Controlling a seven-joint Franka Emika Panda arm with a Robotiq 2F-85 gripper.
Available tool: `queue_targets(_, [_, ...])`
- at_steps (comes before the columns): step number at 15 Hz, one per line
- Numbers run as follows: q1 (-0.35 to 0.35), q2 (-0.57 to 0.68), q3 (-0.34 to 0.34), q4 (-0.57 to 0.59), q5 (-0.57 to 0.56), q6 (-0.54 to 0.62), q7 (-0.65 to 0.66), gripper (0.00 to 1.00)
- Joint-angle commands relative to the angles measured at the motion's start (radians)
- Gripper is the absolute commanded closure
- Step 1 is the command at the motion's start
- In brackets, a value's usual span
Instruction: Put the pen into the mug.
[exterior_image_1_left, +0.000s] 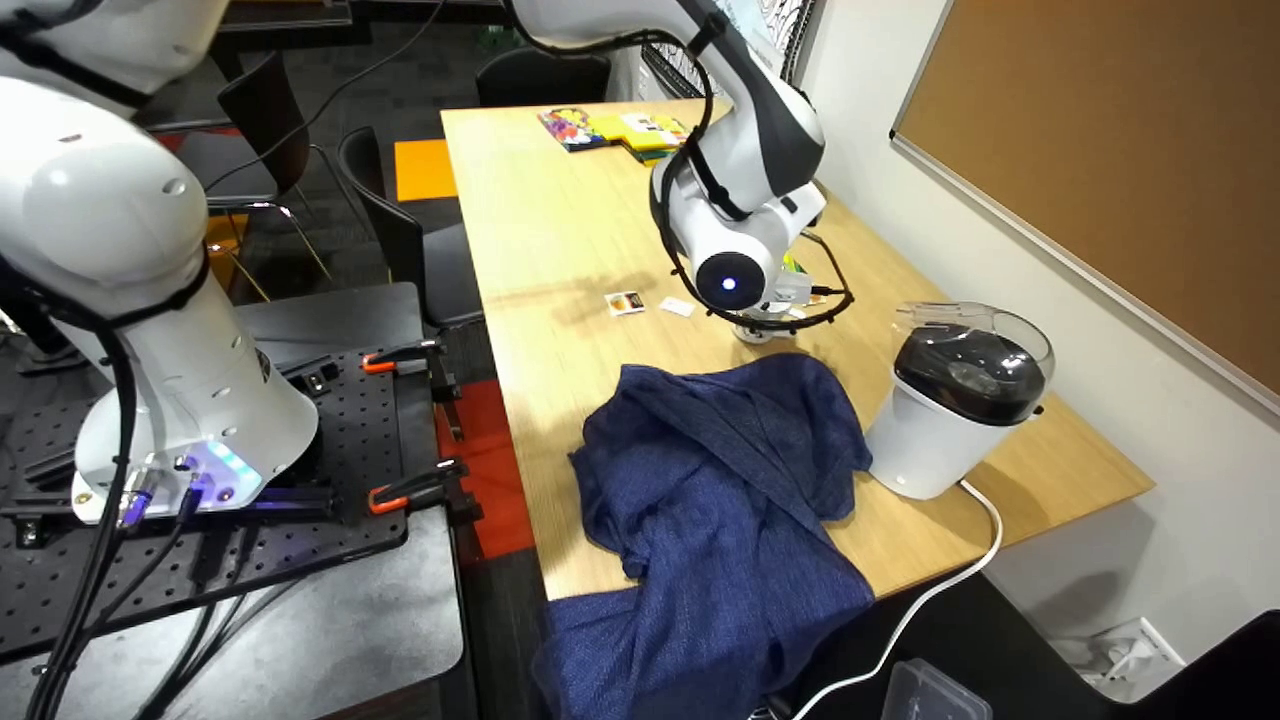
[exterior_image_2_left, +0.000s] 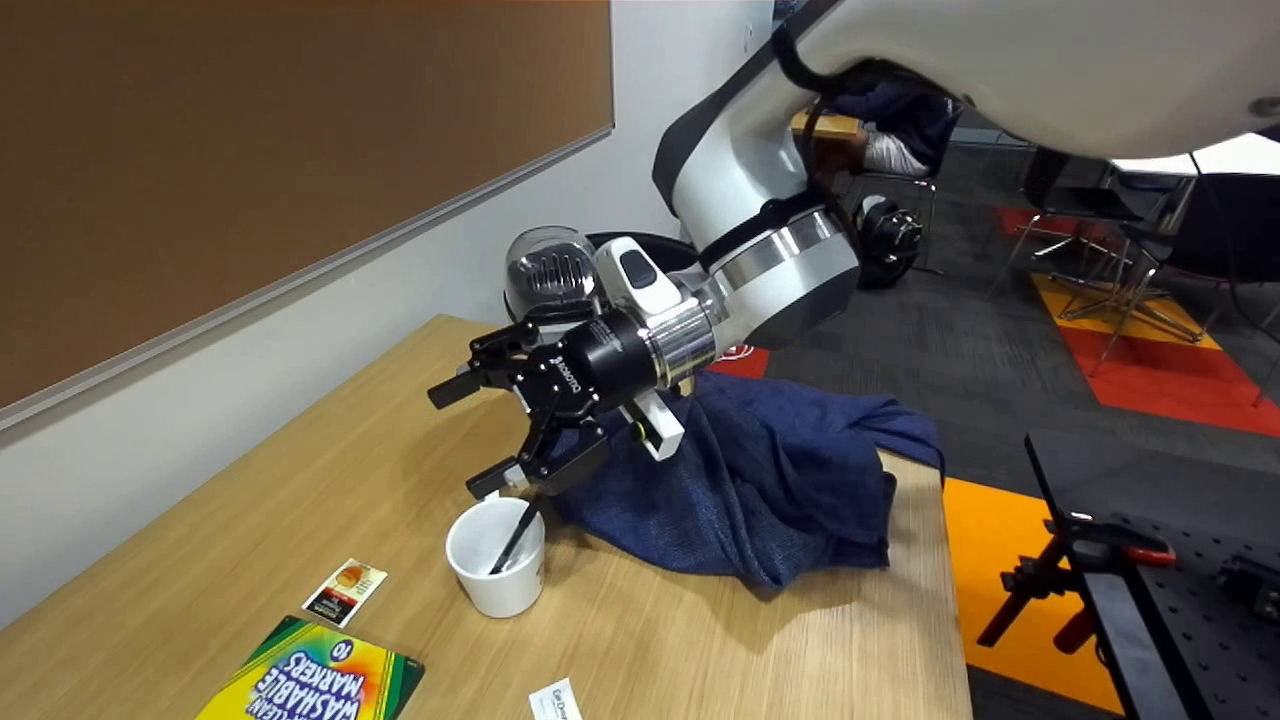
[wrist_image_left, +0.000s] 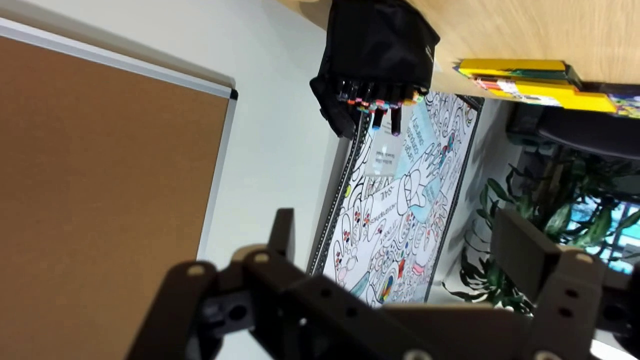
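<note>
One thin black stick-shaped pen (exterior_image_2_left: 513, 541): we find it tilted inside the small white round mug (exterior_image_2_left: 499, 598), its upper end showing at the rim
Mug: we record it upright on the light wooden table (exterior_image_2_left: 800, 660), just beside the crumpled dark blue woven cloth (exterior_image_1_left: 720, 490)
Black two-fingered gripper (exterior_image_2_left: 473, 434): we observe the jaws standing wide apart, the fingers pointing sideways near the mug; whether the lower finger touches the mug, we cannot tell
Cloth: we note deep folds across the table, with one end hanging over the edge
White pot with dark see-through lid (exterior_image_1_left: 930, 440): we find it standing on the table, just beside the cloth
Yellow and green marker box (exterior_image_2_left: 315, 675): we log it flat on the table, near a small colour-printed packet (exterior_image_2_left: 345, 592)
White printed card (exterior_image_2_left: 554, 702): we see it flat on the table, apart from the mug
Black fabric pouch (wrist_image_left: 382, 45): in the wrist view we note slim colour-tipped sticks (wrist_image_left: 396, 120) at its mouth
</note>
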Motion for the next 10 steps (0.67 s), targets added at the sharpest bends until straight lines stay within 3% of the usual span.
queue_targets(1, [0.034, -0.09, -0.041, -0.126, 0.001, -0.128, 0.0, 0.0])
queue_targets(5, [0.035, -0.164, -0.05, -0.219, -0.031, -0.24, 0.011, 0.0])
queue_targets(10, [0.063, -0.256, -0.075, -0.316, -0.052, -0.225, 0.016, 0.0])
